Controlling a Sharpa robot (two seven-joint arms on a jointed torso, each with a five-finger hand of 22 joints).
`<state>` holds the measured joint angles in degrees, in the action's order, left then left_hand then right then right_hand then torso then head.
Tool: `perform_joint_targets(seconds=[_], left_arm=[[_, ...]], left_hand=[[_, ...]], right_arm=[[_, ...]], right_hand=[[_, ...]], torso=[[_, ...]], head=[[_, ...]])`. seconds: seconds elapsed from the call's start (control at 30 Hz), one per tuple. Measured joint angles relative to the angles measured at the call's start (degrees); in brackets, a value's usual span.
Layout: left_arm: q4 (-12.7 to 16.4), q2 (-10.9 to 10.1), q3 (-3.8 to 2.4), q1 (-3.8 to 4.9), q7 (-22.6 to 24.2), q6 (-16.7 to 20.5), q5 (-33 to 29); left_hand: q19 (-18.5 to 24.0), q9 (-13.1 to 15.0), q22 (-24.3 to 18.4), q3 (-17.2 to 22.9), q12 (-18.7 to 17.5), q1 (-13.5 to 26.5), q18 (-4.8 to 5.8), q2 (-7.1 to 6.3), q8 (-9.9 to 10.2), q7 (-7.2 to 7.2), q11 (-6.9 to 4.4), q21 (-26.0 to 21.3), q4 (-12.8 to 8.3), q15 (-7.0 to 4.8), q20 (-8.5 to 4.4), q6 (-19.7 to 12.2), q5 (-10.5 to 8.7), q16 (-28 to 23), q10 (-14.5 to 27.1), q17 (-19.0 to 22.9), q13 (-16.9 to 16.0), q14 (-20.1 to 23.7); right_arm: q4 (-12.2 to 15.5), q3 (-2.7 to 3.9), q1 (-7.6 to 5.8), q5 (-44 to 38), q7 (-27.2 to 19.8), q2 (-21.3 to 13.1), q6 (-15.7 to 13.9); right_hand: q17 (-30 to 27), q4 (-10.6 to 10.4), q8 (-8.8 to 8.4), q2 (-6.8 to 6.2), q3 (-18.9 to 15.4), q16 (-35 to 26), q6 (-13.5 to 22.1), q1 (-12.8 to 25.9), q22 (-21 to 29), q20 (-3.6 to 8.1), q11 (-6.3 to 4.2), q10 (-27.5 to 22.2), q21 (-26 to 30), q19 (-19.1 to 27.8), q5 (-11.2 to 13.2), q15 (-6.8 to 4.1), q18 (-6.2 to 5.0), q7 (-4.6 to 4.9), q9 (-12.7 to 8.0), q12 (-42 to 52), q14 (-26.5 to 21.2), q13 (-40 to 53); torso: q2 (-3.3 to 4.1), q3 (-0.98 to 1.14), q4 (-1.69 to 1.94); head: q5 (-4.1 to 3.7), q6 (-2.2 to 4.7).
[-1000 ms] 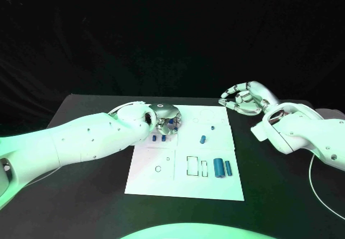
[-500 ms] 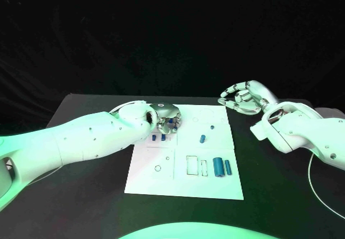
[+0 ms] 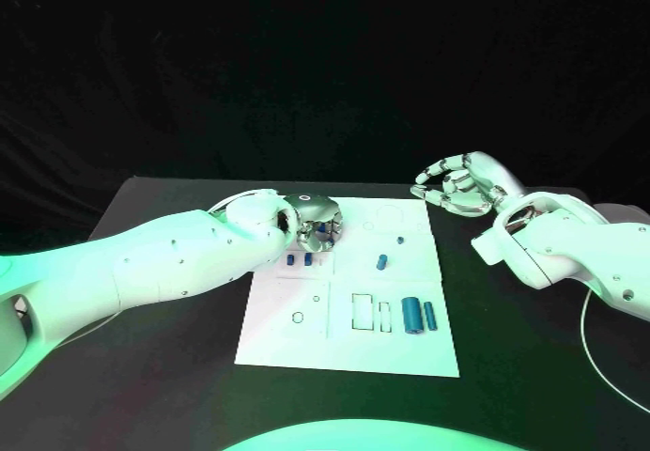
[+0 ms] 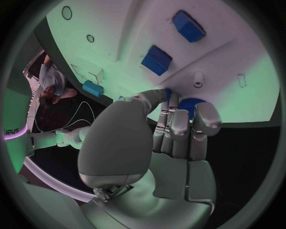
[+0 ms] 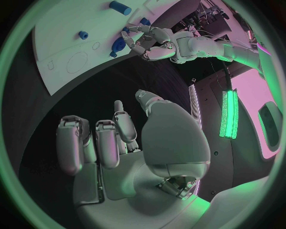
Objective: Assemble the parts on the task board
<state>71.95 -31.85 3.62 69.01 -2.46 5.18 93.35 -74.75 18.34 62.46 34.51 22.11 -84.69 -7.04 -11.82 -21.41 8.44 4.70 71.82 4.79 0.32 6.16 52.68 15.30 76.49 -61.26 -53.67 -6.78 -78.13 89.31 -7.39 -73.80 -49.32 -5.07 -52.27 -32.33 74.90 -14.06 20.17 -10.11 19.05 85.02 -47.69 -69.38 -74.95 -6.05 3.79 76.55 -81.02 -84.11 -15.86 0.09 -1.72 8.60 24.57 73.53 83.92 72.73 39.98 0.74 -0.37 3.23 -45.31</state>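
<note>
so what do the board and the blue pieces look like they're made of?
Board: thin, flat white sheet, matte, printed outlines; looks like plastic or card, can't tell which. Blue pieces: solid, even colour, dull sheen, likely moulded or printed plastic. Left robot hand grips a ridged blue piece.

A robotics lab: a black-draped table (image 3: 162, 202), a white task board (image 3: 305, 343), and loose cables (image 5: 202, 12).

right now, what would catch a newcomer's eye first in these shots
The white task board glows in the middle of the black table. At its far edge the left hand holds a round blue part. The right hand hangs empty above the table past the board's far right corner, fingers curled.
</note>
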Motion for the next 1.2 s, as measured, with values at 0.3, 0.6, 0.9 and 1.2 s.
perform_joint_targets(seconds=[0.3,0.6,0.9,1.2], left_arm=[[0.4,-0.6,0.13,-0.23,0.4,1.3,-0.4],[2.9,-3.0,-0.58,-0.5,0.5,2.2,-1.5],[5.8,-5.5,-2.39,-0.46,0.5,3.2,-2.4],[9.7,-9.7,-3.56,0.29,0.1,3.2,-3.7]], left_hand=[[0.0,0.0,0.0,0.6,-1.8,0.4,-0.01,-0.4,0.7,0.14,0.21,0.0,-0.6,0.0,0.0,0.1,0.0,0.0,-0.4,0.5,0.5,0.0],[0.0,0.0,0.1,0.6,-2.5,1.5,-0.01,-0.63,0.9,0.23,0.21,0.0,-0.6,0.0,0.0,0.2,0.01,0.0,-0.8,0.7,0.4,0.0],[0.0,0.0,0.1,0.6,-3.4,2.3,-0.01,-0.95,1.2,0.23,0.21,0.0,-0.6,0.0,0.0,0.6,0.01,0.0,-1.2,0.9,0.4,0.0],[0.0,0.1,0.0,0.6,-3.9,2.8,-0.02,-1.0,1.2,0.24,0.01,0.0,-0.6,0.0,0.0,0.6,0.01,0.0,-1.4,1.2,0.4,0.0]], right_arm=[[0.0,0.0,0.0,0.0,0.0,0.0,0.0],[0.0,0.0,0.0,0.0,-0.1,-0.1,0.0],[-0.1,0.0,0.01,0.0,-0.1,-0.1,0.0],[-0.1,0.0,0.03,0.0,-0.1,-0.1,0.0]], right_hand=[[0.0,0.0,0.0,0.0,0.0,0.0,0.0,0.0,0.0,0.0,0.0,0.0,0.0,0.0,0.0,0.0,0.0,0.0,0.1,0.0,0.0,0.1],[0.0,0.0,0.0,0.0,0.0,0.0,0.0,0.0,0.0,0.0,0.0,0.0,0.0,0.0,0.0,0.0,0.01,0.0,0.1,0.0,0.0,0.1],[0.0,-0.2,0.22,0.23,-0.2,-0.2,0.0,-0.2,0.0,0.0,0.0,0.0,0.0,0.0,0.0,-0.21,0.0,0.0,0.1,0.0,0.2,0.1],[0.0,-0.2,0.22,0.23,-0.2,-0.2,0.0,-0.2,0.0,0.0,0.0,0.0,0.0,0.0,0.0,-0.21,0.0,0.0,0.0,0.0,0.2,0.1]], torso=[[-0.02,-0.03,0.0],[-0.07,-0.05,0.08],[-0.08,-0.1,0.09],[-0.09,-0.04,0.15]], head=[[0.04,0.21],[0.04,0.51],[0.39,0.9],[0.7,0.96]])
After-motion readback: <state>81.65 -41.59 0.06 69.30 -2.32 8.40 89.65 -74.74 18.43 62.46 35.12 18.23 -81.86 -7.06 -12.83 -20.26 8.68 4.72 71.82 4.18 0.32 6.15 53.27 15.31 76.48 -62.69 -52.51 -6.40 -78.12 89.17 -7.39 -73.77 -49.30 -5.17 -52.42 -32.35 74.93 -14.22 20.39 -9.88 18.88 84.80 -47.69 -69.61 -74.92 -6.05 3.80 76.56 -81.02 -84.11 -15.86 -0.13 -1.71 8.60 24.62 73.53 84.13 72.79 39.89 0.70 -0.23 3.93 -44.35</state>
